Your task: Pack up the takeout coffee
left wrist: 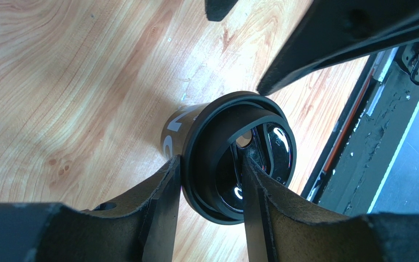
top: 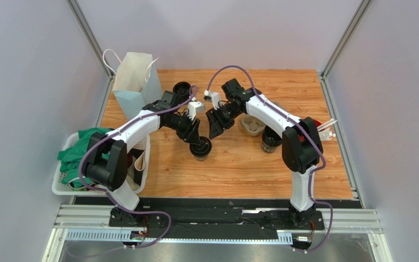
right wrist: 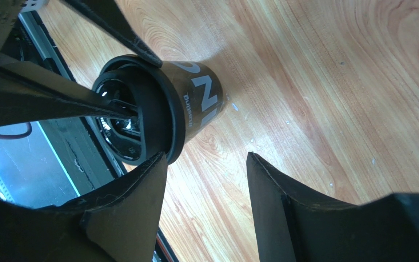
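I see the left jaws pinching the takeout coffee (left wrist: pixel 195 131) by its rim, one finger (left wrist: pixel 255 213) seemingly inside; the right jaws hang spread, cup just outside them, over the tabletop (right wrist: pixel 332 82).

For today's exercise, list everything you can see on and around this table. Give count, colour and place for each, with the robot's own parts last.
takeout coffee cup: one, black with white lettering, middle of the table
dark cup: one, right of centre, by the right arm
cardboard cup tray: one, beige, just beyond the dark cup
round black item: one, far side, beside the bag
paper bag: one, pale blue-grey, far left corner
basket: one, white, left edge
cloth: one, green, in the basket
straws: white, right edge, count unclear
table: one, wood-brown
left pincer: one, black, gripping the coffee cup's rim
right pincer: one, black, open beside that cup
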Controlling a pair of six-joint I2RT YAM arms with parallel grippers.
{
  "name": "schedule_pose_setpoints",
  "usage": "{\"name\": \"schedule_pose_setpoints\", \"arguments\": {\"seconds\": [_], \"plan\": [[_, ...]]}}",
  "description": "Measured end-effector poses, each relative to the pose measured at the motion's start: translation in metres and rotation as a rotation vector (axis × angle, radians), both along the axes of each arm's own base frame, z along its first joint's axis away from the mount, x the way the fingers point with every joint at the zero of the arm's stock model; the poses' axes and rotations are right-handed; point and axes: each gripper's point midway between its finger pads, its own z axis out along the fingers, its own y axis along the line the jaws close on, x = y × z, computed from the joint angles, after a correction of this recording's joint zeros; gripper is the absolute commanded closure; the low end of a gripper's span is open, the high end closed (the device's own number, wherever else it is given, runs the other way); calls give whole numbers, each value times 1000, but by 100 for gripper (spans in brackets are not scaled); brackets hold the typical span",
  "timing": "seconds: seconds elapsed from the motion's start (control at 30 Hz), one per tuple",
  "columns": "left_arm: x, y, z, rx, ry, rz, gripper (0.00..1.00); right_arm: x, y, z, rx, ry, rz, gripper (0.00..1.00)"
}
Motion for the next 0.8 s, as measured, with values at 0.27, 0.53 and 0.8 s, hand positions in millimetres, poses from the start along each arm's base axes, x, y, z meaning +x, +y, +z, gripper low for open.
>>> {"name": "schedule_pose_setpoints", "arguments": {"seconds": [0.27,0.53,0.8], "plan": [[0,0,0,1,0,1,50,1,2,-15,-16,31,-5,41],[-1,0,-1,1,7,0,51,3,1,-29,-55,31,-16,41],[0,-1,-1,-2,4,-2,51,5,2,-33,-71,31,-23,41]]}}
